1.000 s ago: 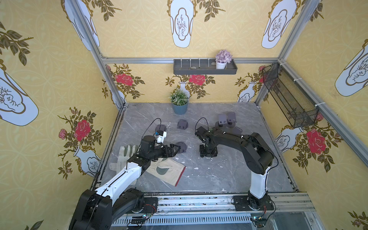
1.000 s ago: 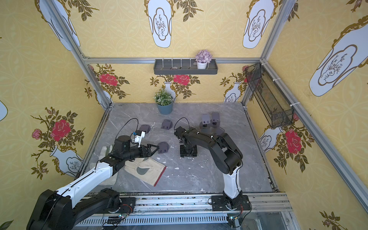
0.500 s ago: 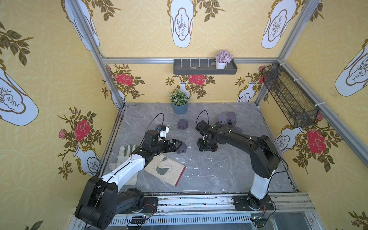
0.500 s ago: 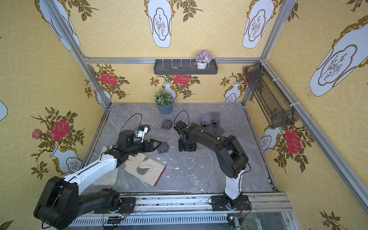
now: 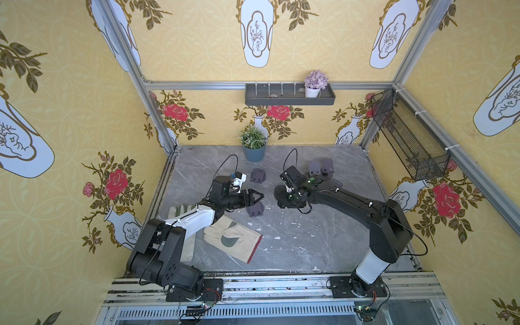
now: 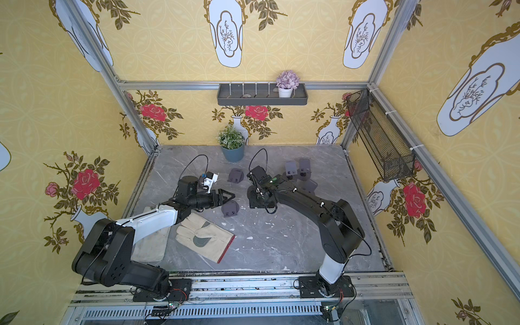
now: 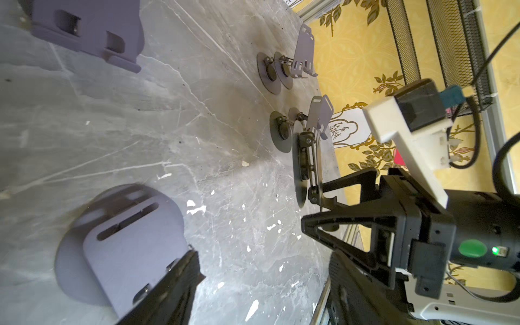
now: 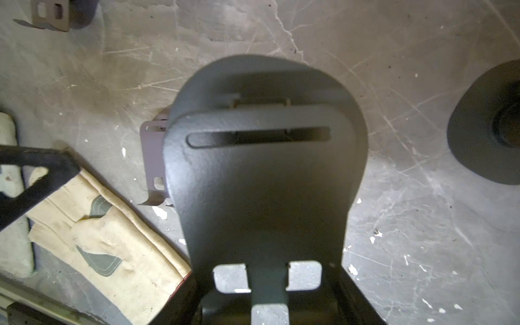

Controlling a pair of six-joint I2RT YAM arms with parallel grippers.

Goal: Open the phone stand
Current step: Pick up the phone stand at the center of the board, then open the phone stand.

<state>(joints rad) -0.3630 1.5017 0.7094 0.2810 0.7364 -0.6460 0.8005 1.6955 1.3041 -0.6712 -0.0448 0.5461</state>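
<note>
**A:** Where is the phone stand (image 8: pixel 261 191)?

**B:** Over the middle of the table (image 5: pixel 323 247), between the two arms. The right gripper (image 7: pixel 313 205) has it clamped at one end, with a finger on each side.

**A:** What does it look like?

**B:** Dark grey and matte. It has a round disc for a base, and a flat plate with a rounded top lies folded against that disc. A long narrow slot runs across the plate near its top. Near the gripped end are two square cut-outs with a tongue between them.

**A:** Folded shut, then?

**B:** Yes. The left wrist camera sees it edge-on, and there the plate and disc sit close together, joined by small hinge links.

**A:** And the left gripper (image 5: pixel 259 195)?

**B:** It points towards the right one. Its tips are near the phone stand but apart from it. Its fingers (image 7: pixel 174 289) are spread, with nothing between them.

**A:** Anything close by?

**B:** A second stand (image 5: pixel 254 210) lies on the table just beside the left gripper's tips. No finger touches it. A glove (image 5: pixel 233 239) lies nearer the front, beside the left arm. Near the back wall are the open stands (image 7: pixel 302 53), their plates raised off their discs.
</note>
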